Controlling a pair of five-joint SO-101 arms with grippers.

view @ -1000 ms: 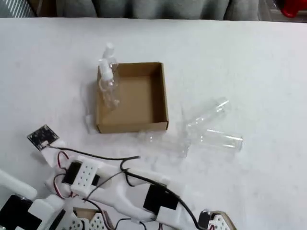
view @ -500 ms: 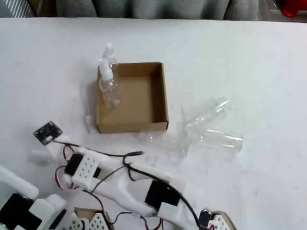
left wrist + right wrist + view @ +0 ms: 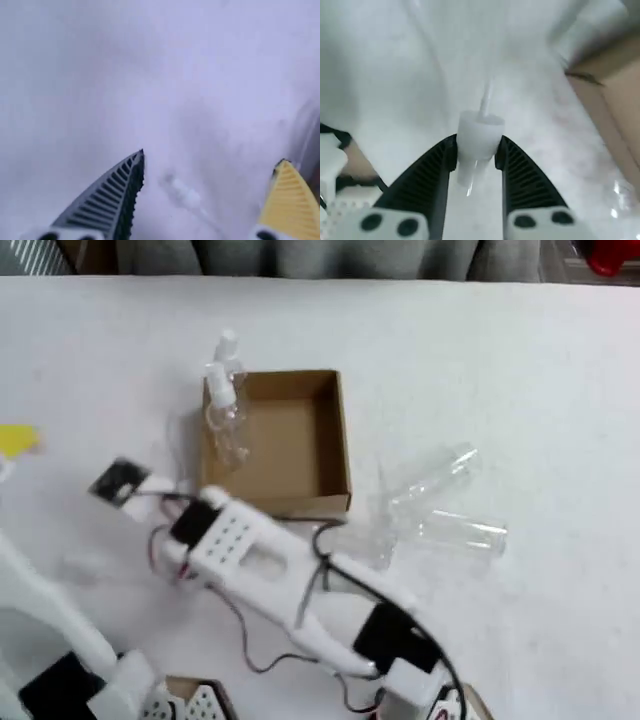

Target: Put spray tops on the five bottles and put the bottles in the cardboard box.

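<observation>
Clear plastic bottles without tops (image 3: 432, 480) are seen lying on their sides on the white table (image 3: 520, 360), just right of the cardboard box (image 3: 335, 440). Three can be counted: two cross each other near the box's right wall and a third is laid close to the box's near right corner. The box is open at the top. A capped bottle (image 3: 225, 425) is laid inside along its left wall. A second capped bottle (image 3: 227, 348) is placed at the far left corner; whether it touches the box cannot be told.

In the high view the right arm (image 3: 290, 580) is stretched from the near right edge across the table, and its wrist is held just in front of the box's near left corner. In the right wrist view the right pincer (image 3: 476, 142) is clamped on a white spray top (image 3: 480, 129). The top is gripped by its sides between the black ribbed fingers (image 3: 437, 170), and its thin dip tube is pointed away from the wrist. The box's wall is seen beside it.

The left pincer (image 3: 212, 157) is held over the table well left of the box, with its fingers wide apart. A second, loose spray top (image 3: 182, 192) is seen lying on the table between them, blurred. The pincer's yellow finger (image 3: 15, 440) is seen at the left edge of the high view.
</observation>
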